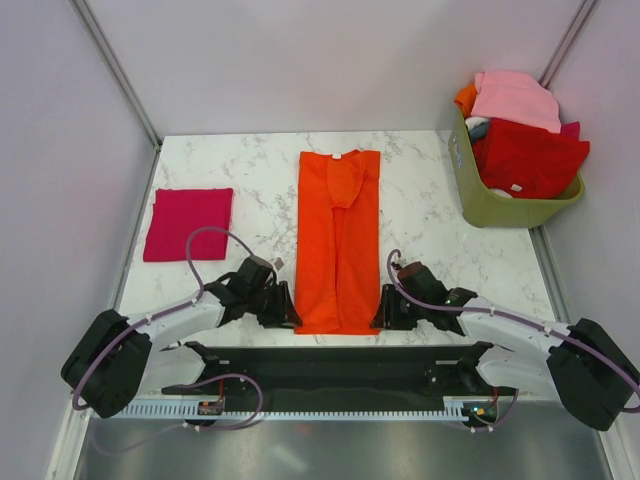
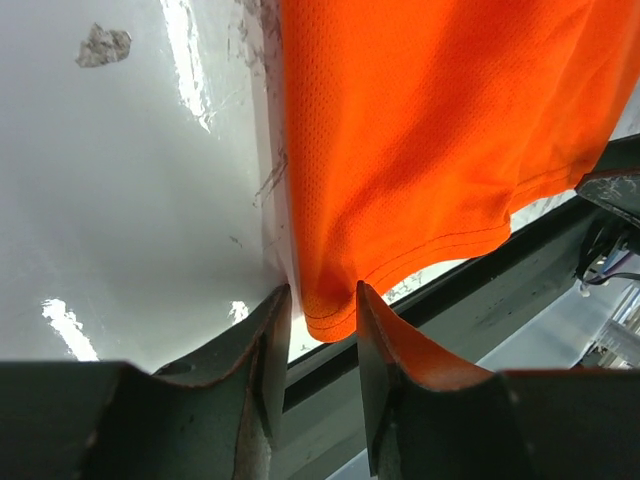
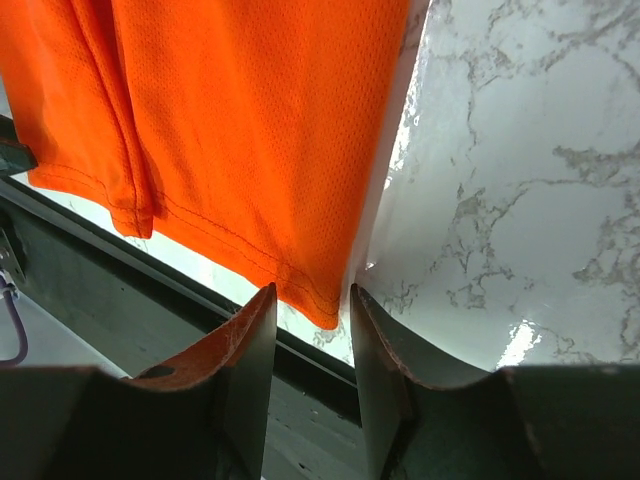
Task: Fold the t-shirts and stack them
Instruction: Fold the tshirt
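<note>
The marble table [image 1: 430,250] carries all work items. The orange t-shirt [image 1: 338,250] lies at its centre as a long narrow strip, both sides folded inward, collar at the far end and hem at the near edge. A green basket [image 1: 500,212] stands at the far right corner, holding several other garments in pink and red. The crimson t-shirt [image 1: 188,224] lies at the left side, well apart from the orange one, folded to a flat square.

The left gripper [image 2: 322,300] is positioned at the near left hem corner. Its jaws stand at a narrow gap with the corner of the cloth between them, not pinched. The right gripper [image 3: 312,300] is positioned at the near right hem corner in the same manner: narrow gap, cloth tip just at the fingertips, no grip.

Status, as judged: one shirt is complete; the orange shirt has its lengthwise folds done. Remaining: close on both corners, fold the strip crosswise toward the collar, then place one square on the other.
</note>
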Controlling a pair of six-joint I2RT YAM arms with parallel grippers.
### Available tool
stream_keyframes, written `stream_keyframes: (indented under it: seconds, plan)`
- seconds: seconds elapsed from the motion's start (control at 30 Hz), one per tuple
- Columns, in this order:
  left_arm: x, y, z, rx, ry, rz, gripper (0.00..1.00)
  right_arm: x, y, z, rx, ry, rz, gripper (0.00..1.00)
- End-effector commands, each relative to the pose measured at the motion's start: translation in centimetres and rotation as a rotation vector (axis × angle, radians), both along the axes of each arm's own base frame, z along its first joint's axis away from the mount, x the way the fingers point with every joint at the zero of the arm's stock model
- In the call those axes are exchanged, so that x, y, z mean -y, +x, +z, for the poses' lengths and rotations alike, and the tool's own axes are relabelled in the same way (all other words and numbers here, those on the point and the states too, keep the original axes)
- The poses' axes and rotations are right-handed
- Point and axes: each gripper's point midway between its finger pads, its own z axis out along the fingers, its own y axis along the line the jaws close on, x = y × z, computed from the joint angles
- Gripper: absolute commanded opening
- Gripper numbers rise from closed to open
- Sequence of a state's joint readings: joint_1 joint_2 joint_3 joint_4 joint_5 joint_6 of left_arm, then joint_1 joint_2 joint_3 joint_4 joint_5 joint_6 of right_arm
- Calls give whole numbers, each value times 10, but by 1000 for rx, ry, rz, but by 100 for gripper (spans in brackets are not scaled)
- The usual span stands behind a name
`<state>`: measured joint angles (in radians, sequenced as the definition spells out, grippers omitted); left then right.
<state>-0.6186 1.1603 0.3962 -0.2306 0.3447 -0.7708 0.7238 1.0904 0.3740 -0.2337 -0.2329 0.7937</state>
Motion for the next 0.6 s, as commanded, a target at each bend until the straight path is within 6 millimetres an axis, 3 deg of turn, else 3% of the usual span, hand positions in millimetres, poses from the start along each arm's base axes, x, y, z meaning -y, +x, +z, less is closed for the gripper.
stream_keyframes:
  seconds: [0.0, 0.17, 0.23, 0.27, 0.3, 0.43, 0.57]
  plan:
    - [5, -13, -3, -56, -14, -23, 39, 0, -2, -4, -15, -4, 4, 43]
    - [9, -17, -2, -61, -19, -35, 33, 0, -5, -7, -28, -7, 19, 41]
    - [8, -15, -3, -58, -7, -31, 21, 0, -5, -7, -23, -8, 24, 38]
    - [8, -13, -3, -56, 0, -27, 15, -1, -4, -6, -20, -6, 25, 31]
    - [8, -14, -3, -59, 0, -26, 2, 0, -5, -6, -20, -8, 24, 26]
    - [11, -9, 5, -38, -14, -27, 2, -1, -1, 2, 6, 2, 19, 3]
    - [11, -7, 12, -20, -15, -23, 2, 5, 1, 5, 22, -24, 9, 0]
